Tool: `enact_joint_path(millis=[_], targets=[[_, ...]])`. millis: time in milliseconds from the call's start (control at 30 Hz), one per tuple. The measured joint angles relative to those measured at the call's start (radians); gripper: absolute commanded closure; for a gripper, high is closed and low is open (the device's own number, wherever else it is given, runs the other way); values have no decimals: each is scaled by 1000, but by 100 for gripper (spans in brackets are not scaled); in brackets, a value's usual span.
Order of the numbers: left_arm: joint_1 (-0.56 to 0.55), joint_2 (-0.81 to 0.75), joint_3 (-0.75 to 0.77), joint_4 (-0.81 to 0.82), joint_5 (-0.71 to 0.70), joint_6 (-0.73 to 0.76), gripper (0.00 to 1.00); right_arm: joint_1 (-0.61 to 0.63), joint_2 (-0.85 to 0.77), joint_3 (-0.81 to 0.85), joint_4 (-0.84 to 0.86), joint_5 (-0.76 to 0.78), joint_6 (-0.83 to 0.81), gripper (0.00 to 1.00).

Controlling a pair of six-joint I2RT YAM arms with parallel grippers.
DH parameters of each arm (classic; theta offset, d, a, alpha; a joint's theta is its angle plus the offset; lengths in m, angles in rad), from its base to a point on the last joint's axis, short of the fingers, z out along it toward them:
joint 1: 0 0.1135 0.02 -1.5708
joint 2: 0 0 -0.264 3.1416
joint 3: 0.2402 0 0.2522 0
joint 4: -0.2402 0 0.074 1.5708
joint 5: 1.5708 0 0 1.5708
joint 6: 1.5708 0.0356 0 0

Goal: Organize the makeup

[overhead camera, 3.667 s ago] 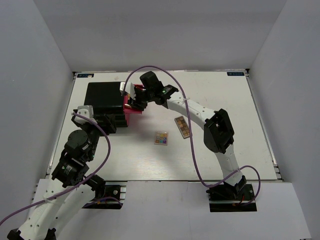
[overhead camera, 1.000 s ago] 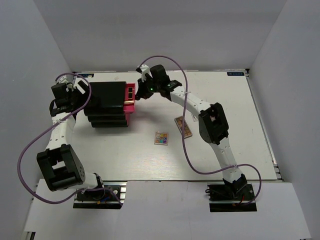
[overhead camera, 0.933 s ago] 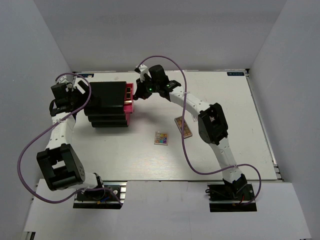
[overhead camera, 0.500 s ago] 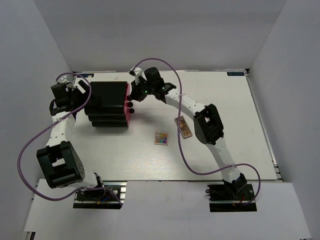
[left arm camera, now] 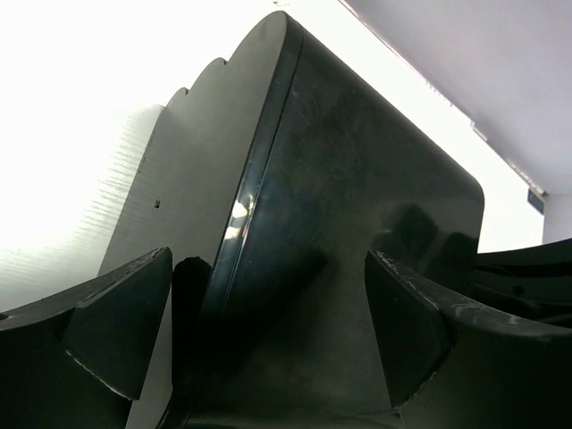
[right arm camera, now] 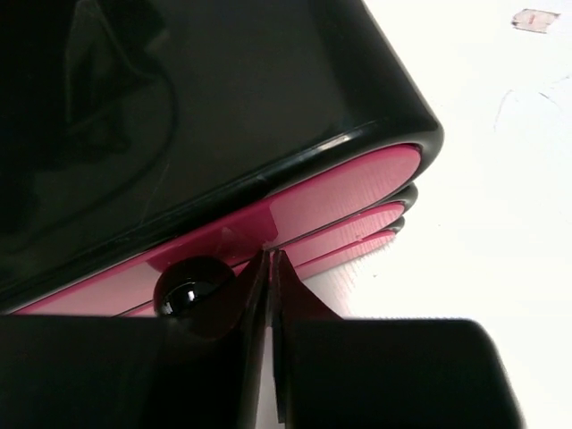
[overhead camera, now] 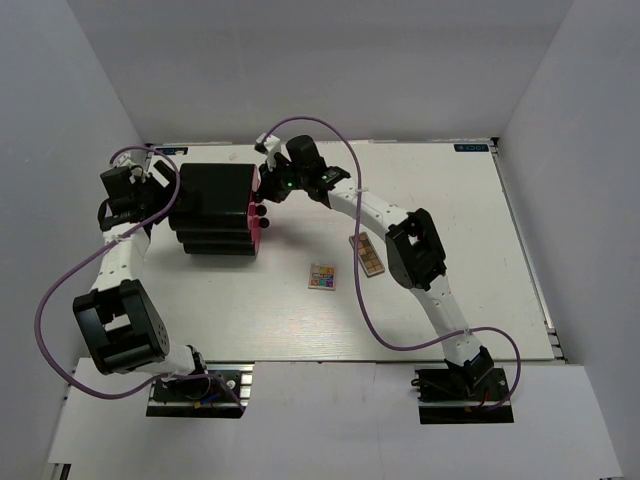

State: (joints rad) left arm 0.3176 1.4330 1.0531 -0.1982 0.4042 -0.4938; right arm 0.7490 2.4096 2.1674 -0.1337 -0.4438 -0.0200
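Observation:
The multicoloured square palette (overhead camera: pixel 322 277) and the long brown eyeshadow palette (overhead camera: pixel 366 253) lie on the table right of the black box (overhead camera: pixel 210 200). The other makeup is out of view. The box's pink drawers (overhead camera: pixel 256 208) are all pushed in. My right gripper (overhead camera: pixel 264 187) is shut and empty, and its tips (right arm camera: pixel 271 257) touch the top pink drawer front (right arm camera: pixel 349 189) beside a black knob (right arm camera: pixel 189 290). My left gripper (overhead camera: pixel 164 197) is open. In the left wrist view it (left arm camera: pixel 268 335) straddles the box's rear edge (left arm camera: pixel 259 179).
The white table (overhead camera: pixel 450 280) has a raised edge at the back and right. Grey walls close in the sides. Purple cables loop above both arms. The right arm stretches over the table's middle, above the brown palette.
The top pink drawer stuck out of the box a second ago; my right gripper has pushed it leftward flush with the others. My left gripper stays against the box's other side.

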Motion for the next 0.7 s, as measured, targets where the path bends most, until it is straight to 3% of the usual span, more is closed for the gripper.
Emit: enact_joint_path(millis=[33, 100, 700], targets=[[3, 0, 0, 0, 1, -6, 2, 1, 0, 0, 0, 9, -5, 78], [13, 2, -1, -2, 5, -22, 2, 2, 0, -4, 0, 26, -15, 71], [93, 32, -58, 65, 126, -106, 2, -47, -2, -64, 1, -86, -31, 40]])
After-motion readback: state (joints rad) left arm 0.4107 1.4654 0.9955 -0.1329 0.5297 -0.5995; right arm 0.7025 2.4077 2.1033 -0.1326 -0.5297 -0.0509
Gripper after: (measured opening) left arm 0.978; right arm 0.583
